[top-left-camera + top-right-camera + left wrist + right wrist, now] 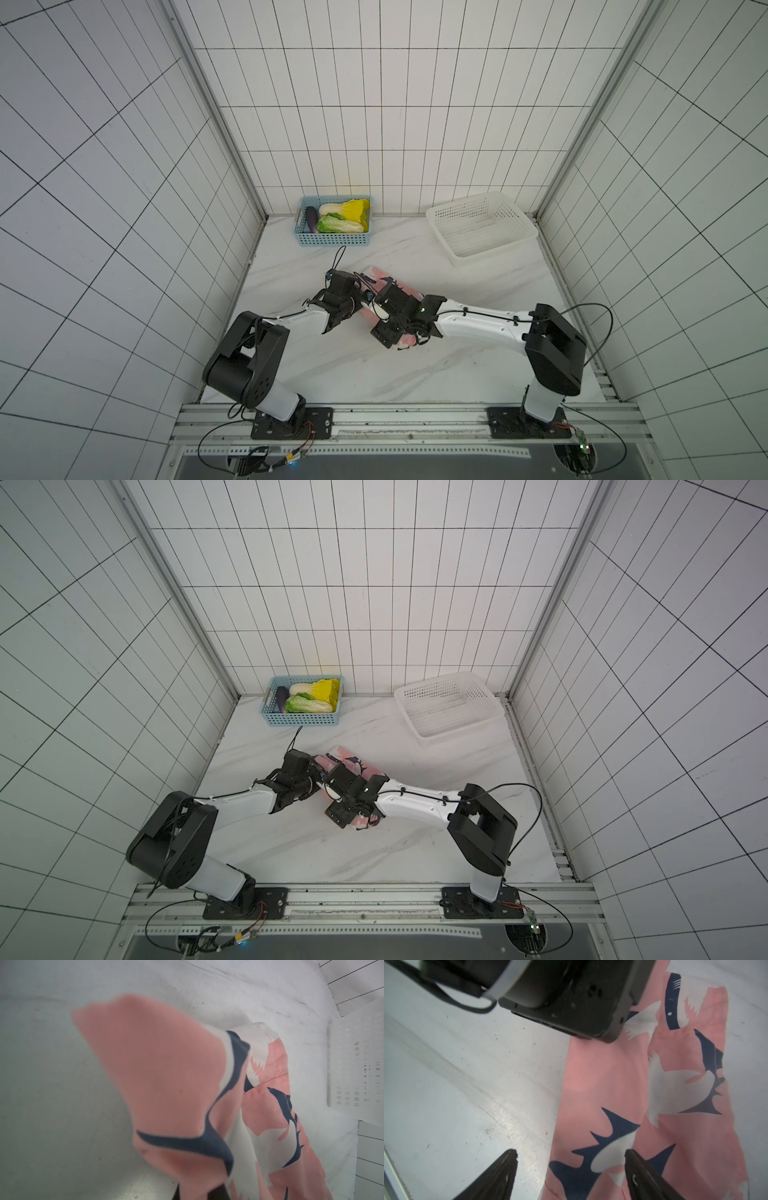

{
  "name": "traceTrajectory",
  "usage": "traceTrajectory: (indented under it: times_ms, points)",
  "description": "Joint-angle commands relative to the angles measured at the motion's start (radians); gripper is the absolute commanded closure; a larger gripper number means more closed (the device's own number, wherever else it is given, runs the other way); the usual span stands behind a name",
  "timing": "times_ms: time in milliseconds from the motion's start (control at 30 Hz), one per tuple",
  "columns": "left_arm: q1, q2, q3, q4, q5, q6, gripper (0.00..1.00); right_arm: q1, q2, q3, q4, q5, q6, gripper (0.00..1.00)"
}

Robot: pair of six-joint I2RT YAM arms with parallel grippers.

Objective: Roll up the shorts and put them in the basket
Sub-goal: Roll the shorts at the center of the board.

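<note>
The pink shorts [379, 274] with navy-and-white sharks lie folded in a long strip at the middle of the marble table, mostly covered by both grippers in both top views [353, 759]. My left gripper [366, 298] is shut on a raised flap of the shorts [155, 1074], which hangs close to the left wrist camera and hides the fingers. The flat part of the shorts [270, 1118] runs on behind the flap. My right gripper [571, 1153] is open just above the strip's long edge [612, 1084]. One fingertip is over bare table, the other over fabric.
A blue basket [332, 242] with cabbages and an eggplant stands at the back left. A white perforated basket [482, 249] sits at the back right. Tiled walls close in three sides. The two wrists nearly touch over the shorts.
</note>
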Motion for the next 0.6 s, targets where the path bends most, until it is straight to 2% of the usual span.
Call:
traceTrajectory:
  times_ms: [0,133,167,200,233,267,333,433,467,500,567]
  points:
    - [-0.007,-0.013,0.028,-0.024,0.000,-0.017,1.00,0.018,0.066,0.036,0.014,0.111,-0.027,0.21]
    - [-0.007,-0.011,0.041,-0.039,0.012,-0.026,1.00,0.035,0.125,0.057,0.001,0.218,-0.010,0.30]
    - [-0.006,-0.011,0.042,-0.039,0.015,-0.031,1.00,0.040,0.136,0.053,0.009,0.242,-0.012,0.36]
    - [-0.007,-0.012,0.042,-0.039,0.018,-0.036,1.00,0.045,0.145,0.053,0.011,0.261,-0.009,0.49]
    - [-0.006,-0.012,0.044,-0.039,0.020,-0.037,1.00,0.045,0.151,0.052,0.010,0.265,-0.006,0.57]
    - [-0.008,-0.013,0.045,-0.039,0.023,-0.040,1.00,0.044,0.154,0.050,0.010,0.265,-0.004,0.61]
    - [-0.007,-0.016,0.047,-0.039,0.024,-0.042,1.00,0.040,0.155,0.044,0.012,0.251,-0.004,0.77]
    - [-0.003,-0.018,0.051,-0.048,0.026,-0.043,1.00,0.013,0.136,0.033,0.011,0.155,0.014,0.91]
    - [0.000,-0.018,0.055,-0.059,0.027,-0.045,1.00,-0.002,0.128,0.029,0.012,0.113,0.026,0.93]
    - [0.005,-0.016,0.064,-0.077,0.028,-0.045,0.93,-0.021,0.120,0.024,0.013,0.060,0.044,0.94]
    - [0.014,-0.018,0.074,-0.093,0.031,-0.040,0.69,-0.062,0.102,0.008,0.022,-0.053,0.082,0.95]
